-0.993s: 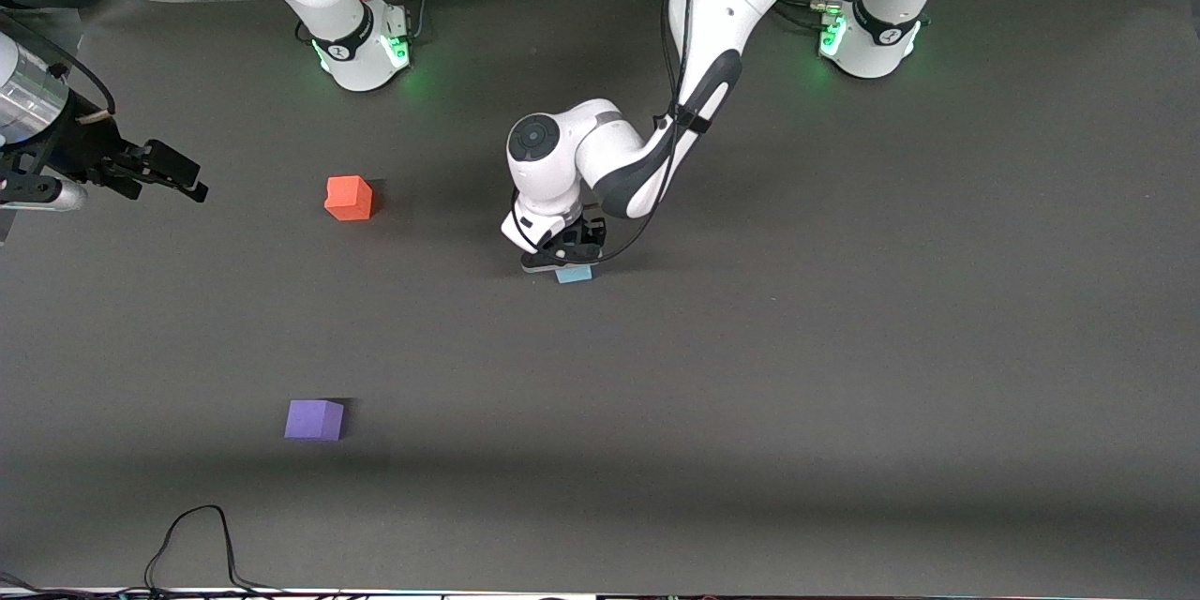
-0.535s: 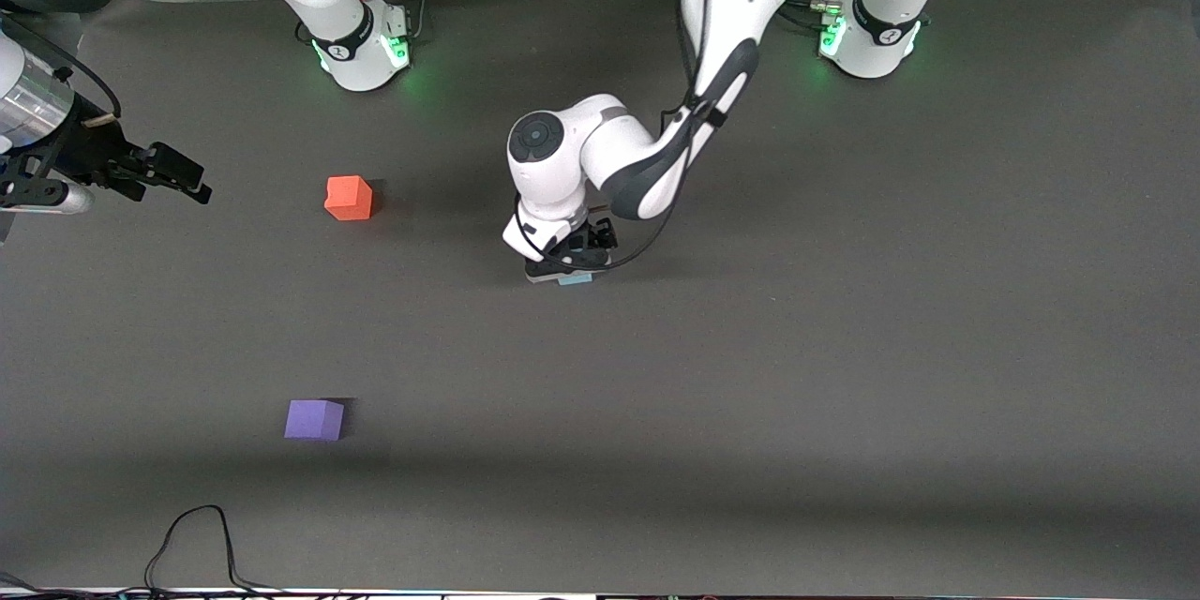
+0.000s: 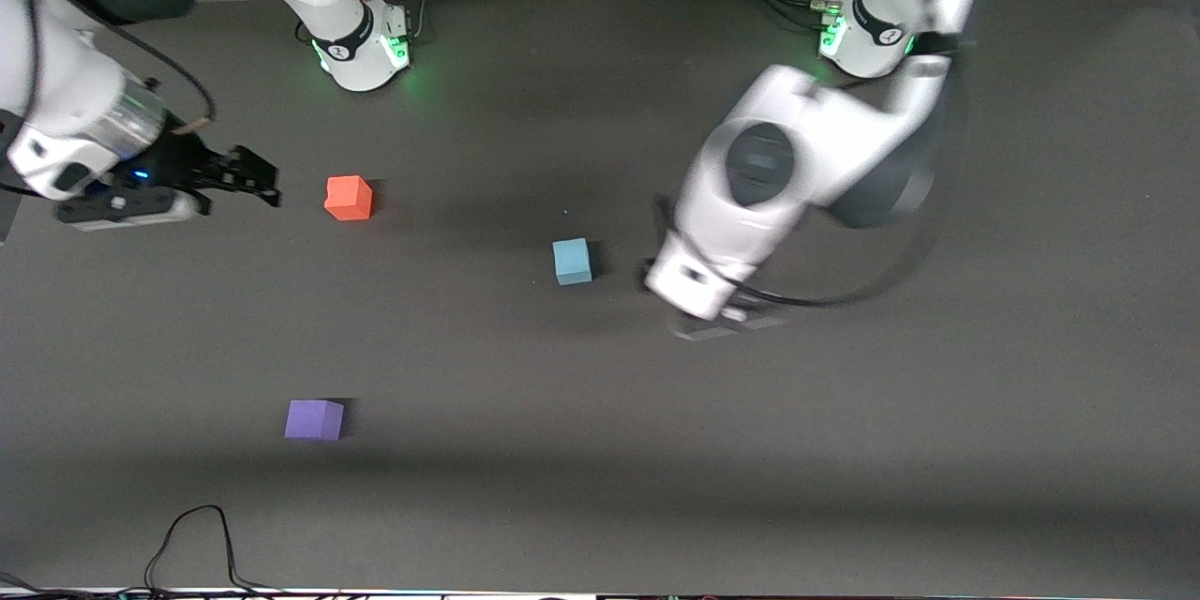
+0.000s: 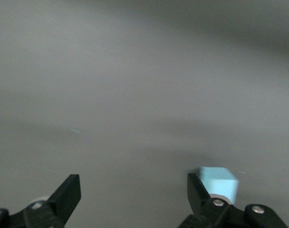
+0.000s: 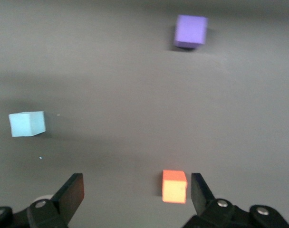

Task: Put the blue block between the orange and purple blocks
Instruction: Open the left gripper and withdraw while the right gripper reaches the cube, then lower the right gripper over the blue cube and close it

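dark grey table mat [image 3: 844, 450], black cable [image 3: 192, 539] at its nearest edge

1. The left gripper [image 4: 134, 194] hangs over the dark grey table [image 4: 135, 85], its two black fingers [image 4: 68, 192] spread wide with only bare surface between them
2. The blue block [image 4: 219, 181] rests on the table just outside one finger, partly hidden by that finger's tip; whether the two touch cannot be told
3. The block's pale top face and one side face show
4. A tiny light speck [image 4: 75, 130] lies on the table, well apart from the block
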Robot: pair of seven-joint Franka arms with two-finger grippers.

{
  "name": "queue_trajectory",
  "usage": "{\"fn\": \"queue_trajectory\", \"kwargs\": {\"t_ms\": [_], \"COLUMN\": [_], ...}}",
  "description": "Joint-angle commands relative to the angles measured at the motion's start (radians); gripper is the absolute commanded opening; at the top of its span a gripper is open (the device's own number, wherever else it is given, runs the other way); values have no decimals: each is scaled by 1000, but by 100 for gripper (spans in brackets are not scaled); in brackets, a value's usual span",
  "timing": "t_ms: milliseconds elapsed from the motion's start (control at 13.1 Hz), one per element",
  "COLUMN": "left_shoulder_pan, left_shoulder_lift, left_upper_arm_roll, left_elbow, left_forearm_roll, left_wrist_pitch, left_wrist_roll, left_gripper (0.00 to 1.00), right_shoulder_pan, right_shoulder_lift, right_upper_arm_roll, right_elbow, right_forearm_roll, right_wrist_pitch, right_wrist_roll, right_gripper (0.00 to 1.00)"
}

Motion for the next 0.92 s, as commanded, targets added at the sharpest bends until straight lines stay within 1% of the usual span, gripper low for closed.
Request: {"fn": "queue_trajectory", "kwargs": {"t_ms": [0,153,229,306,382,458,535,611,688,840], "left_shoulder_pan": [173,297,343,376,406,429,451,465,471,473], "left_shoulder_lift": [-120,-195,-235,-275,-320,-359,-395,-424,-452,-496], "left_upper_arm_roll": [-12,-8,-7,-7,-8,-7,-7,-7,-7,-5], "left_elbow": [-111,-143,-158,-178,-209,-244,-270,-292,-310,-324], "left_forearm_roll": [-20,-4,6,31,42,42,42,43,45,62], "left_wrist_pitch": [-77,-129,-147,-158,-158,-157,-157,-157,-155,-157], "left_wrist_roll": [232,396,456,496,530,565,600,625,628,628], "left_gripper": [100,100,100,100,100,100,100,100,100,100], "right_shoulder_pan": [117,231,267,254,212,189,191,191,189,191], "right_shoulder_lift": [189,325,394,447,488,536,574,614,637,654], "right_upper_arm_roll": [-9,-9,-2,80,178,242,285,319,337,345], "right_elbow": [162,251,277,276,261,247,238,227,209,119], "right_forearm_roll": [11,-4,-24,-30,-44,-88,-153,-194,-211,-228], "right_wrist_pitch": [-1,30,71,149,233,295,341,378,413,549], "right_wrist_roll": [24,181,238,280,359,440,502,553,603,642], "right_gripper": [100,100,100,100,100,100,100,100,100,100]}}
